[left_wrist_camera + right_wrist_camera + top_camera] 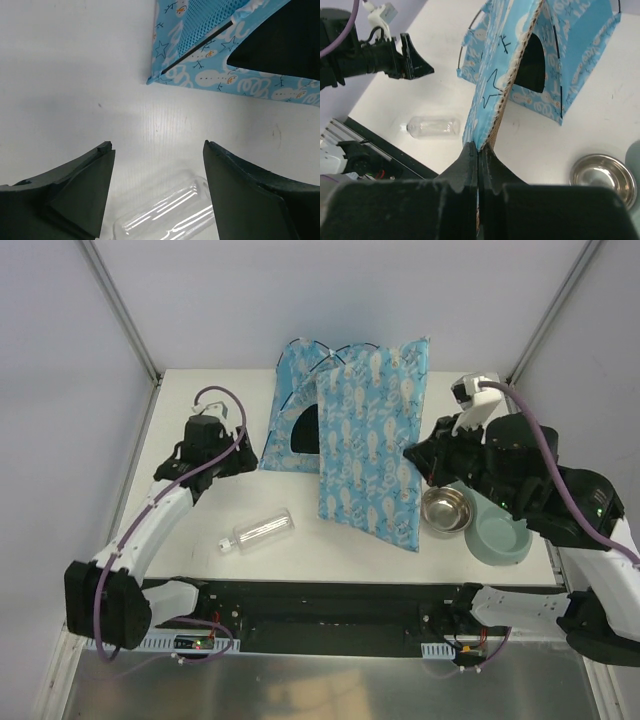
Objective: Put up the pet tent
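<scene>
The pet tent [293, 422] stands at the back middle of the table, blue with pale print, black poles and a dark arched doorway; it also shows in the wrist views [200, 55] [555, 65]. A flat light-blue printed mat [368, 450] is tilted up in front of the tent's right part. My right gripper [412, 455] [478, 146] is shut on the mat's [492, 85] edge. My left gripper [212, 462] [157, 146] hangs open over bare table to the left of the tent's near corner, with nothing between its fingers.
A clear plastic bottle [258, 532] [165, 215] [432, 126] lies on its side near the front left, just below my left gripper. A steel bowl [447, 510] [602, 180] and a grey-green bowl [498, 537] sit at the right, under my right arm.
</scene>
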